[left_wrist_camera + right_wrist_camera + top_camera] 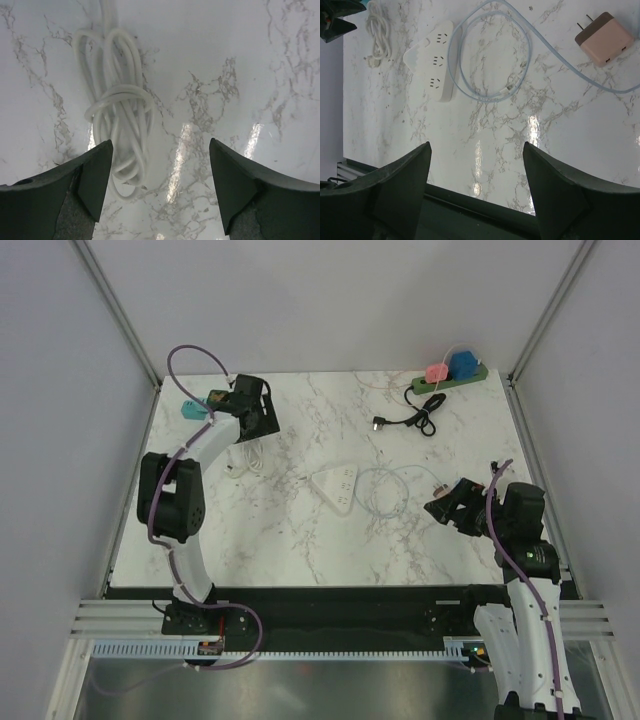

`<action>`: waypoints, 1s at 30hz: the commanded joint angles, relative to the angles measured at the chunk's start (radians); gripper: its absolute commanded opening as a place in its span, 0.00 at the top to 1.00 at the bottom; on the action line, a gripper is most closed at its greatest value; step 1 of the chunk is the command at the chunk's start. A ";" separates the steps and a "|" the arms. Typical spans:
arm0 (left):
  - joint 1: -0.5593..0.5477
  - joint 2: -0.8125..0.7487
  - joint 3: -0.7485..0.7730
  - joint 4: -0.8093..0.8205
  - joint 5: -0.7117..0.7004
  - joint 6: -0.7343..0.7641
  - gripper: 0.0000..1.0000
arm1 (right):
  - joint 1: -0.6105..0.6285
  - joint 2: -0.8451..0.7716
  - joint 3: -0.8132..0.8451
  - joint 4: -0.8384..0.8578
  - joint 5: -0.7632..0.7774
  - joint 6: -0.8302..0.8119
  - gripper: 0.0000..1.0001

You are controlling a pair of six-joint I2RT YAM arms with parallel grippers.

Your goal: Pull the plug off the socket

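Marble desk (300, 540) fills the overhead view. At its 1 o'clock corner lies a green socket strip (450, 383) with a pink plug (437, 371) and a blue plug (463, 364) seated in it side by side. A black cable (415, 420) lies bunched at 7 o'clock of that strip. Near the middle sits a white socket strip (337, 487). The left end effector (252, 412) hangs over the 10 o'clock area, a teal object (190, 408) at its 9 o'clock. The right end effector (445, 502) is at 4 o'clock, well apart from the green socket strip.

From the left wrist, the fingers (95, 170) stand wide apart and grip nothing. A bundled white cord (120, 125) lies on the desk beyond them, toward 10 o'clock.

From the right wrist, the fingers (405, 175) are likewise spread and grip nothing. At 11 o'clock the white socket strip shows three outlets facing up, and a pale blue cable (487, 99) loops just beside it. At 1 o'clock a pink charger (605, 32) lies loose on the desk, its two prongs bare.
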 commanded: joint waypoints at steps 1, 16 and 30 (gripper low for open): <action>0.002 0.052 0.088 -0.080 -0.103 0.078 0.16 | 0.002 -0.014 0.016 -0.002 -0.016 -0.024 0.18; 0.009 0.216 0.120 -0.108 -0.084 0.063 0.27 | 0.140 0.202 0.112 0.093 0.095 0.016 0.19; 0.008 0.140 -0.103 -0.112 0.035 -0.123 0.98 | 0.541 0.428 0.168 0.311 0.342 0.145 0.18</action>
